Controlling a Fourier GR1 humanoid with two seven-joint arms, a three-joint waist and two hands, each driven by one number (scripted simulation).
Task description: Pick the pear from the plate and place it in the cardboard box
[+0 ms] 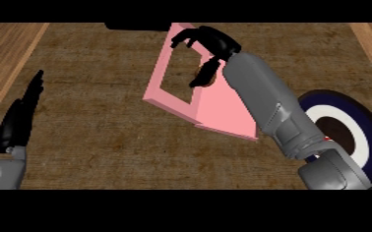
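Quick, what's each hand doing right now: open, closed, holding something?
Left hand: open, resting at the left edge, holding nothing.
Right hand: above the pink box; open or closed cannot be told.

Worn, matt brown wood grain over the table, with smoother wood-grain strips along the frame's left and right edges. Smooth, matt pink card-like box. Smooth plate. Faintly sheened grey forearm.

Brown counter fills the view, a paler wood strip down its left, a dark shape at the top edge.
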